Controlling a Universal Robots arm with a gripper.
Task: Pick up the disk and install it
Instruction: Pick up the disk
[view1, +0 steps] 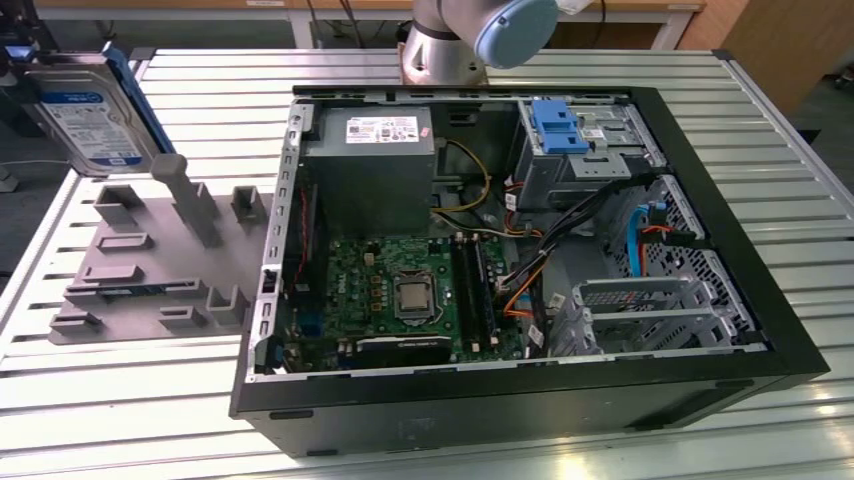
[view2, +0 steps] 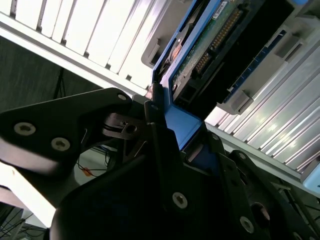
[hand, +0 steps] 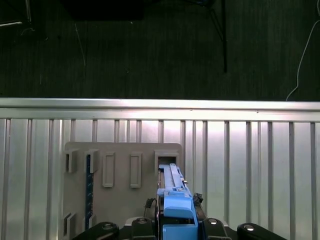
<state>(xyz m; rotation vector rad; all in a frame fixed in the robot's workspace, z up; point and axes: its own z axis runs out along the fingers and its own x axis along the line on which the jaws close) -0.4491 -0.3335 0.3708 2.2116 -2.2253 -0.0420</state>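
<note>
While the tool (view2: 180, 127) is clamped on the disk (view1: 83, 115), gripping it by the blue plastic that frames it, the drive stands on edge and tilted at the exterior view's left. It sits over the far end of the grey fixture block (view1: 147, 260) and apart from the open computer case (view1: 534, 410). In the first wrist view its narrow edge lines up with one of the block's slots, and I cannot tell whether its lower edge is clear of that slot.

The hold looks like the weak point. The jaws bear on the thin bracket, not the metal body, so a quick swing could let the drive pivot or slide out and drop onto the table (view1: 134, 400). A sideways move at this height could knock the lower corner against the tall post (view1: 184, 195) of the block. Inside the case, loose cables (view1: 587, 215) lie near the drive cages. A tilted approach could snag them or catch the case rim.
</note>
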